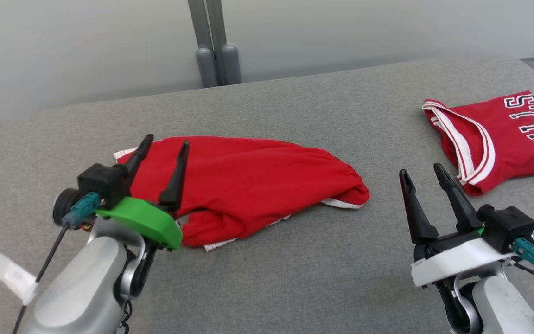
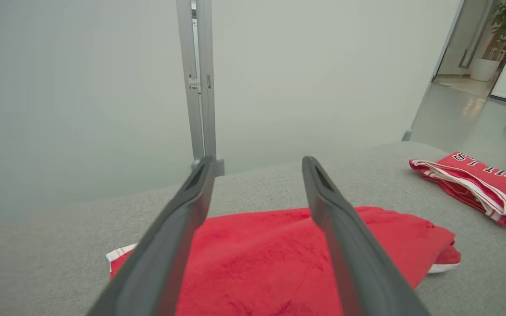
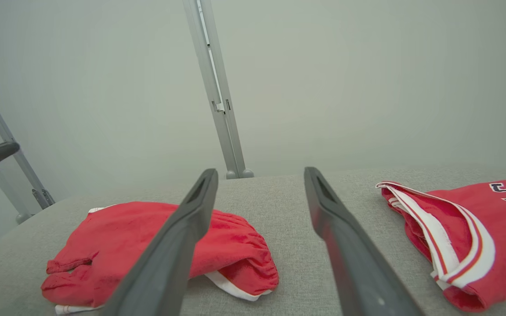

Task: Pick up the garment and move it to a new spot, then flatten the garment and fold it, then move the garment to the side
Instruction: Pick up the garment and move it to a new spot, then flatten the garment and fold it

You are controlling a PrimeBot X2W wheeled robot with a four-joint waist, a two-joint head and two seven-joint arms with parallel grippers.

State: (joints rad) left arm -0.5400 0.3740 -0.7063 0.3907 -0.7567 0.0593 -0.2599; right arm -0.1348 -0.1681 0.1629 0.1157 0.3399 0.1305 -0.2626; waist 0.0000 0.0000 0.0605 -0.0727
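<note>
A plain red garment point(image 1: 248, 181) with white trim lies rumpled on the grey table, left of centre; it also shows in the left wrist view point(image 2: 279, 254) and the right wrist view point(image 3: 147, 245). My left gripper point(image 1: 164, 144) hovers over its left end, open, nothing between its fingers point(image 2: 178, 228). My right gripper point(image 1: 422, 172) stands open to the right of the garment, above bare table, fingers point(image 3: 178, 237) apart and holding nothing.
A second red jersey point(image 1: 503, 139) with white stripes and dark lettering lies folded at the far right of the table point(image 1: 295, 269). A grey post point(image 1: 213, 41) rises behind the table's rounded back edge, against a pale wall.
</note>
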